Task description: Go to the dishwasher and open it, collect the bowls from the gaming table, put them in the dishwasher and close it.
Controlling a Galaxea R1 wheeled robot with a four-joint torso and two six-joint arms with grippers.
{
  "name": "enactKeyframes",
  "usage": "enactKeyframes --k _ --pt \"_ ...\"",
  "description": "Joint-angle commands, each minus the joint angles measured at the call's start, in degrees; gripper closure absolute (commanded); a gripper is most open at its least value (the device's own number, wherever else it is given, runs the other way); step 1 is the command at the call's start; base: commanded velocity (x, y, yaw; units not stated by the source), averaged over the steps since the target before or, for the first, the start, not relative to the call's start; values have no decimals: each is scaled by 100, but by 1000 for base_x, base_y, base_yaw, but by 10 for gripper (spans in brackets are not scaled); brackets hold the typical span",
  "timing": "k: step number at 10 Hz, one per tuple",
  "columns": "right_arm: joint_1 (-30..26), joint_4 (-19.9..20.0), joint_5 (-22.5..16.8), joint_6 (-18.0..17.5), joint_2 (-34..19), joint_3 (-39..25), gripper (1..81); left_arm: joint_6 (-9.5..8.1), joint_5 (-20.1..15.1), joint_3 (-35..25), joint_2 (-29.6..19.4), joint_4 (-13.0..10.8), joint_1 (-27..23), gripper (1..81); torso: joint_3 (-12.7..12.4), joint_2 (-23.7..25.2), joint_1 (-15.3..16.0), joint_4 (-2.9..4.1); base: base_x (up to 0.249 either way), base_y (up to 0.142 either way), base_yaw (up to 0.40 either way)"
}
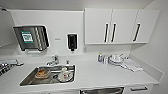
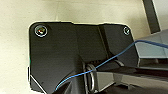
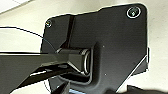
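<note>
The head view looks down on a white kitchen counter (image 1: 100, 75) that runs across the lower half of the frame. At the bottom edge, right of centre, a strip of steel front shows just under the counter lip: this is the top of the dishwasher (image 1: 102, 90). To its right sits a white drawer front with a dark handle (image 1: 138, 88).

A steel sink (image 1: 27, 78) is set into the counter at lower left. Inside it lie a brownish round dish (image 1: 42, 73) and a pale dish holding a white cup (image 1: 64, 73), the 2 apart from each other. A chrome tap (image 1: 53, 60) stands behind the sink.

On the wall at upper left hangs a steel dispenser (image 1: 31, 37) with a green and white label. A black soap dispenser (image 1: 72, 41) is fixed to the wall near the centre. White wall cupboards (image 1: 120, 25) with dark upright handles fill the upper right.

At centre right on the counter, a small bottle (image 1: 100, 57) stands just beside a stack of white dishes (image 1: 115, 59), and a folded cloth (image 1: 131, 66) lies to the right of them.

Both wrist views look down at pale floor past the robot's own dark plate and bar. A thin blue cable (image 2: 110, 58) crosses the left wrist view. I cannot tell whether either gripper is spread or pressed together.
</note>
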State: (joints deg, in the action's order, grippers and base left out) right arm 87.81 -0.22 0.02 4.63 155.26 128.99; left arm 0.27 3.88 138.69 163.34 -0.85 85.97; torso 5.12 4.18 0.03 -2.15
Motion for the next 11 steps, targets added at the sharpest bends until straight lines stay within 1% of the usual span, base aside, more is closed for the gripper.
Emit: enactKeyframes --k 1,2,3,4,5,6,8,9,10,11 --pt "-250 30 -319 -15 -246 -365 10 52 -282 -114 -117 -47 -208 10 0 0 0 0 0 0 0" --pt "-241 22 -310 -15 -518 -846 10 0 -282 -332 -317 -29 -163 10 0 2 -2 0 0 0 0" --pt "-224 22 -267 -15 -808 -1294 10 -18 -273 -682 -598 -11 -163 10 0 2 -3 0 0 0 0" --pt "-189 22 -99 -15 -1179 -1808 10 -27 -273 -1151 -1005 6 -155 10 0 2 -3 0 0 0 0" --pt "-189 22 -11 -24 -1557 -2327 10 -36 -203 -1661 -1435 6 -155 10 0 2 -3 0 0 0 0" --pt "-206 74 59 -76 -1844 -2736 10 -36 14 -2053 -1809 15 -146 10 0 2 -3 0 0 0 0" --pt "-267 110 51 -313 -2415 -3492 10 -36 420 -2826 -2539 6 -119 10 0 2 -3 0 0 0 0" --pt "-329 110 50 -357 -2740 -3904 10 -36 551 -3195 -2856 -3 -120 10 0 575 366 0 0 0 0" --pt "-382 110 50 -358 -3095 -4339 10 -36 764 -3550 -3167 -11 -128 10 0 591 374 0 0 0 0" --pt "-461 110 59 -366 -3512 -4836 10 -36 1016 -4037 -3601 -11 -155 10 0 674 426 0 0 0 0"
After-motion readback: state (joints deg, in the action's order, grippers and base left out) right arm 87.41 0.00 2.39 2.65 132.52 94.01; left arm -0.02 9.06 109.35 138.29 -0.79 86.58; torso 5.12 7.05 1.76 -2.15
